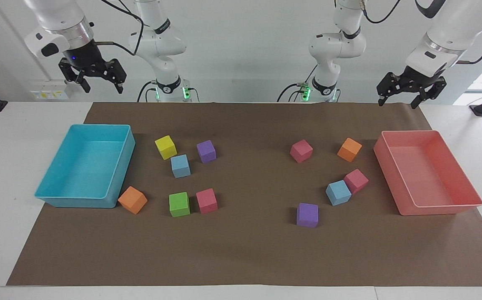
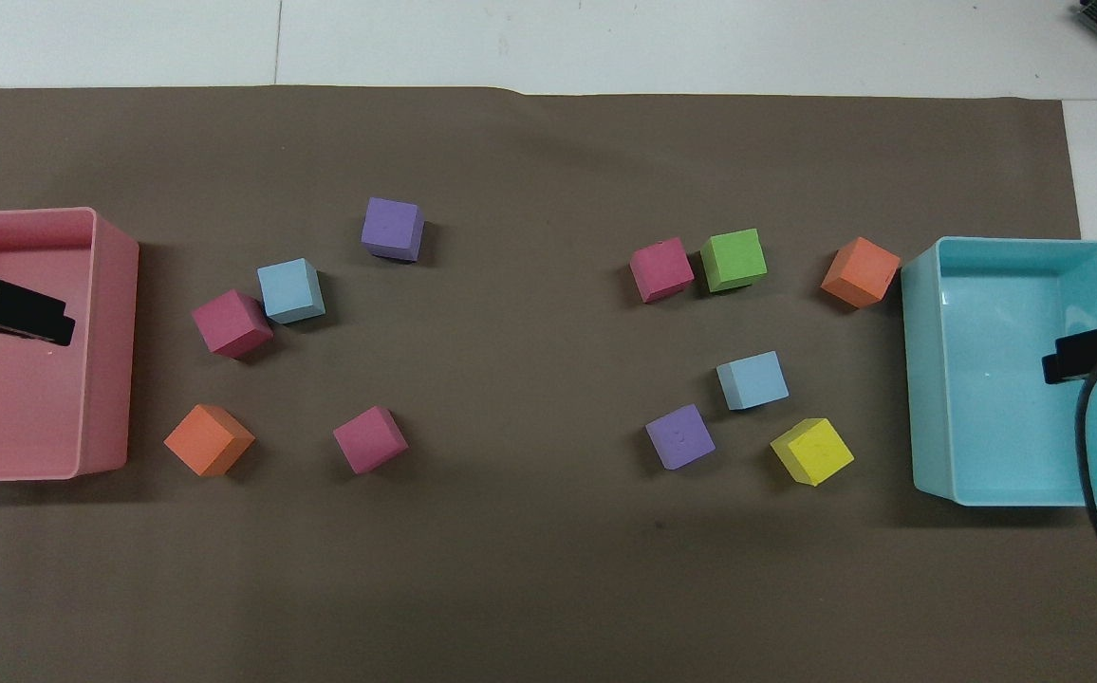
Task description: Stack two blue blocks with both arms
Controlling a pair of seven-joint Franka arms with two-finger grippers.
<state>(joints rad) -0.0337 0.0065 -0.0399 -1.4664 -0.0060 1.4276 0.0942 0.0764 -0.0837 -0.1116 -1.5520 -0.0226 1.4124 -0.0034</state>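
Note:
Two light blue blocks lie on the brown mat. One blue block [image 1: 180, 166] [image 2: 753, 379] sits toward the right arm's end, close to a yellow cube [image 1: 166, 147] and a purple cube [image 1: 206, 151]. The other blue block [image 1: 338, 192] [image 2: 290, 290] lies toward the left arm's end, touching a pink cube [image 1: 356, 181]. My right gripper [image 1: 103, 85] [image 2: 1094, 351] hangs open high over the turquoise tray [image 1: 53, 196]. High over the pink tray [image 1: 441, 210], my left gripper [image 1: 403, 100] [image 2: 8, 313] is open. Neither holds anything.
Toward the right arm's end, orange [image 1: 132, 200], green [image 1: 179, 204] and pink [image 1: 207, 201] cubes lie farther from the robots. Toward the left arm's end lie another pink cube [image 1: 301, 150], an orange cube [image 1: 349, 149] and a purple cube [image 1: 307, 215].

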